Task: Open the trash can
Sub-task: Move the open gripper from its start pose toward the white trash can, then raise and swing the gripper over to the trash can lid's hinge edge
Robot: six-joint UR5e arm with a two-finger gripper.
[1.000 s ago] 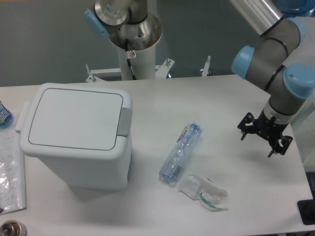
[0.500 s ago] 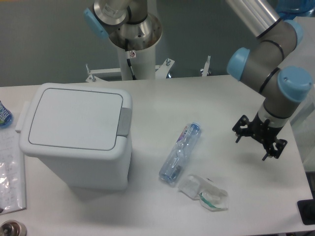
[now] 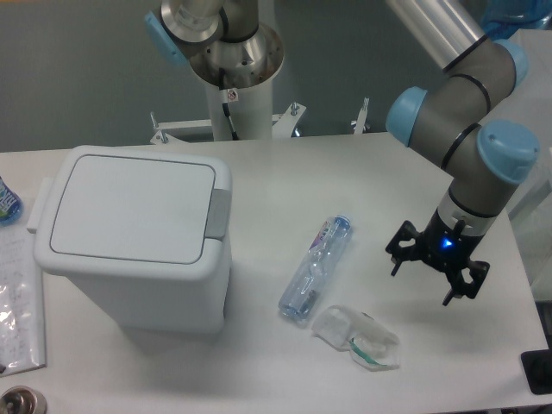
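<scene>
The trash can (image 3: 134, 237) sits shut, well left of the gripper (image 3: 435, 269), whose fingers are spread and hold nothing. It looks like light, stiff plastic that might skid; I'd press the grey tab (image 3: 219, 212) on its right edge
</scene>
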